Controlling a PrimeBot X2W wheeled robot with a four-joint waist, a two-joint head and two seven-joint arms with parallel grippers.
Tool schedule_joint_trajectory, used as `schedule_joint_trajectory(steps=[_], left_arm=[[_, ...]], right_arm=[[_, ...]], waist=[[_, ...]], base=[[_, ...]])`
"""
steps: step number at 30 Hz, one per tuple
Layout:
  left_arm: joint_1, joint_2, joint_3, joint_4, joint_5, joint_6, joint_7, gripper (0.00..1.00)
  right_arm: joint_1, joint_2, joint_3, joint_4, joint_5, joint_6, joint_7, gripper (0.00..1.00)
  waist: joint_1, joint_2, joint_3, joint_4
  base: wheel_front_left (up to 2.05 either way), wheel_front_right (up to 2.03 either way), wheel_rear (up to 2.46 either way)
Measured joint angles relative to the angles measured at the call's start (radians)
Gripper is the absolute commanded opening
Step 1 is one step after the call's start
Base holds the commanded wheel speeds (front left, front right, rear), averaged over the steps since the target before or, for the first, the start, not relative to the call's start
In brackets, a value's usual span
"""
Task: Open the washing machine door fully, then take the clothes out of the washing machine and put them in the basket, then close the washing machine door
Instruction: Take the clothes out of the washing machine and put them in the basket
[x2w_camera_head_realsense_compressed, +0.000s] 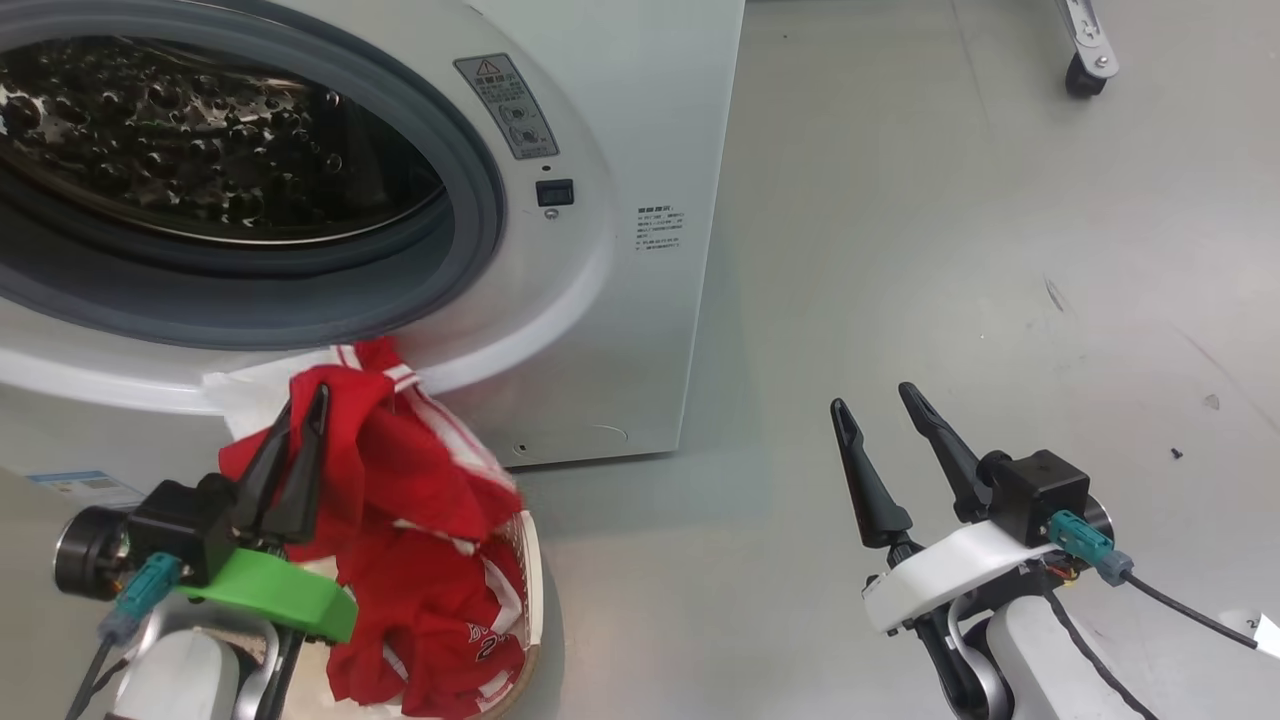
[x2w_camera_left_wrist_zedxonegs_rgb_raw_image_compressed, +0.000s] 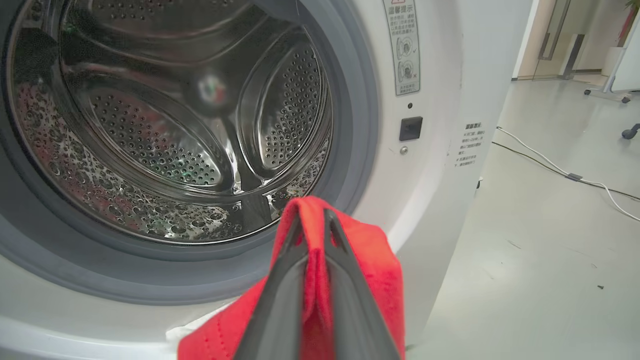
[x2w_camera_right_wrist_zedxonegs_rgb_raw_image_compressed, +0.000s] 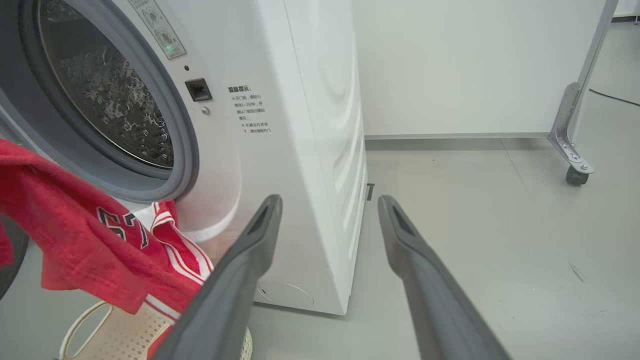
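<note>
The washing machine (x2w_camera_head_realsense_compressed: 620, 300) stands with its drum mouth (x2w_camera_head_realsense_compressed: 200, 180) uncovered, and the steel drum (x2w_camera_left_wrist_zedxonegs_rgb_raw_image_compressed: 165, 135) looks bare inside. The washing machine door is open, part of its edge in view at the left of the right wrist view. My left gripper (x2w_camera_head_realsense_compressed: 305, 405) is shut on red clothes (x2w_camera_head_realsense_compressed: 420, 480) just below the drum mouth. In the left wrist view the clothes (x2w_camera_left_wrist_zedxonegs_rgb_raw_image_compressed: 370, 260) fold over the closed left gripper (x2w_camera_left_wrist_zedxonegs_rgb_raw_image_compressed: 312, 220). The clothes hang down into the cream basket (x2w_camera_head_realsense_compressed: 535, 570) on the floor in front of the machine. My right gripper (x2w_camera_head_realsense_compressed: 875, 400) stands open over bare floor to the right, holding nothing.
Grey floor spreads right of the machine. A metal frame on a caster (x2w_camera_head_realsense_compressed: 1085, 75) stands at the far right, beside a white partition (x2w_camera_right_wrist_zedxonegs_rgb_raw_image_compressed: 475, 65). A white cable (x2w_camera_left_wrist_zedxonegs_rgb_raw_image_compressed: 550, 165) runs across the floor further back. The basket's loop handle (x2w_camera_right_wrist_zedxonegs_rgb_raw_image_compressed: 85, 325) shows under the clothes (x2w_camera_right_wrist_zedxonegs_rgb_raw_image_compressed: 65, 240).
</note>
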Motion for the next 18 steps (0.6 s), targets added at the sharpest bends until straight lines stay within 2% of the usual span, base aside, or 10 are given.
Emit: schedule_joint_trajectory(steps=[18], left_arm=[[-0.005, -0.012, -0.020, 0.177, -0.009, 0.000, 0.051, 0.00]], right_arm=[[-0.024, -0.009, 0.007, -0.013, 0.000, 0.000, 0.000, 1.00]], waist=[[0.0000, 0.0000, 0.076, -0.030]], base=[[0.00, 0.00, 0.00]])
